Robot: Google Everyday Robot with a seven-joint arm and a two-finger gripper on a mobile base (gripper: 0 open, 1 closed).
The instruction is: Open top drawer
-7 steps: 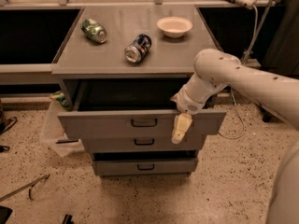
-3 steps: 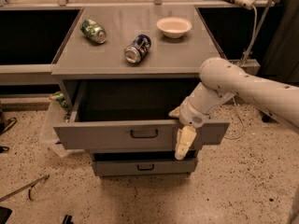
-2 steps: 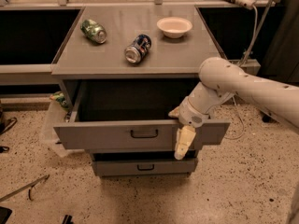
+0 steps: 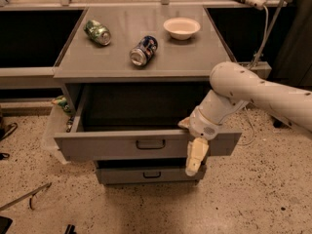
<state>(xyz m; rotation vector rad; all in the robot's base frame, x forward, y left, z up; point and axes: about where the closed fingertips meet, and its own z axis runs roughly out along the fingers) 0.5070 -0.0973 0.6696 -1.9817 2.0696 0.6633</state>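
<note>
The top drawer (image 4: pixel 107 145) is a wide grey drawer with a small dark loop handle (image 4: pixel 150 144) at the centre of its front. It stands pulled well out of the grey cabinet, and its inside is dark and in shadow. My gripper (image 4: pixel 194 147) is at the right part of the drawer's front panel, over its top edge, to the right of the handle. Its cream tip hangs down in front of the panel. My white arm (image 4: pixel 253 91) comes in from the right.
A shorter grey drawer (image 4: pixel 151 174) sits shut below. On the cabinet top (image 4: pixel 195 57) lie a green can (image 4: pixel 98 32), a blue can (image 4: pixel 144 50) and a white bowl (image 4: pixel 181 28). A clear bin (image 4: pixel 51 133) stands left of the cabinet. Cables hang at the right.
Over 2.3 s the top drawer slid further out toward the camera, and my gripper moved forward with it. Over the last second both kept moving that way.
</note>
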